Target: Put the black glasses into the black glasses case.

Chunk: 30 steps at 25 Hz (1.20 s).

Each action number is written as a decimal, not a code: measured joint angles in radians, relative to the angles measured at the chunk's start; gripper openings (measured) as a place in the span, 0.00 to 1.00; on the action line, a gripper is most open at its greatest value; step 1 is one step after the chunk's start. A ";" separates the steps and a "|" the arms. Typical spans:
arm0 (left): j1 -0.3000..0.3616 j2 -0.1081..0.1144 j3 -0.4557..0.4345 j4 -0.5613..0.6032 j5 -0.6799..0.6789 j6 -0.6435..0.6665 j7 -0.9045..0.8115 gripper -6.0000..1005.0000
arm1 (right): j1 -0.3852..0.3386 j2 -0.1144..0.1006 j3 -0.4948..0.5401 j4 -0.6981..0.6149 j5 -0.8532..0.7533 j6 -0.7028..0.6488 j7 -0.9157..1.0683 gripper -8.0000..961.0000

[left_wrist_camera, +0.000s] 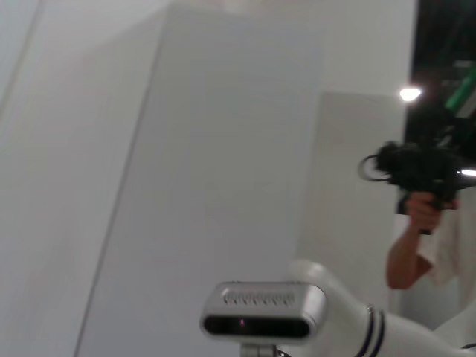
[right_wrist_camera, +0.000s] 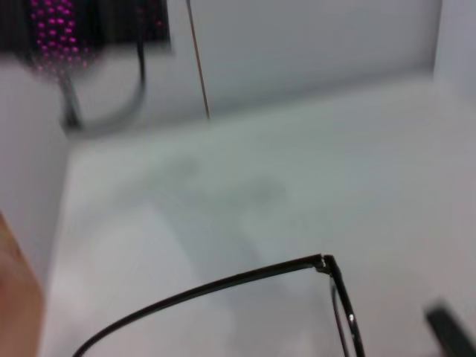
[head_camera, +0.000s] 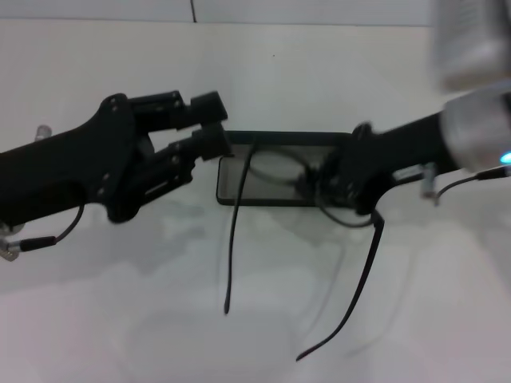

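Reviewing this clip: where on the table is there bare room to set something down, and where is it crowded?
Bare table lies in front of the left gripper, and behind the black glasses case. Crowded: at the case, where the right gripper holds the black glasses, temple arms splayed forward.

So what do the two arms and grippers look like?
Left gripper: chunky matte black, square-tipped fingers, screw heads, a thin black cable looping beneath. Right gripper: black too, on an arm with a silver-grey cuff, a blue light and a thin cable.
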 joint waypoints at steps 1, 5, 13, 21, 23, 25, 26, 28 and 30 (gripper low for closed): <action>-0.002 0.000 0.000 0.000 -0.001 0.013 0.006 0.31 | -0.028 0.000 0.041 -0.003 0.061 -0.017 -0.051 0.12; -0.009 0.001 0.000 -0.005 -0.008 0.029 0.017 0.31 | -0.093 -0.001 0.165 0.049 0.266 -0.070 -0.223 0.12; -0.067 -0.011 0.031 -0.047 0.009 0.029 0.035 0.14 | -0.036 -0.002 0.213 0.233 0.378 -0.118 -0.389 0.12; -0.124 -0.011 0.049 -0.120 0.020 0.031 0.071 0.05 | 0.069 0.001 0.206 0.380 0.377 -0.111 -0.426 0.12; -0.132 -0.010 0.049 -0.125 0.024 0.030 0.071 0.05 | 0.079 0.002 0.208 0.393 0.380 -0.110 -0.440 0.12; -0.140 -0.009 0.050 -0.136 0.027 0.027 0.078 0.05 | 0.084 0.003 0.208 0.395 0.383 -0.110 -0.445 0.12; -0.143 -0.009 0.049 -0.143 0.030 0.026 0.085 0.05 | 0.088 0.004 0.209 0.395 0.385 -0.110 -0.446 0.12; -0.147 -0.009 0.046 -0.154 0.037 0.024 0.099 0.04 | 0.093 0.004 0.208 0.395 0.395 -0.110 -0.446 0.12; -0.148 -0.009 0.044 -0.162 0.040 0.023 0.107 0.04 | 0.096 0.004 0.206 0.395 0.405 -0.109 -0.447 0.12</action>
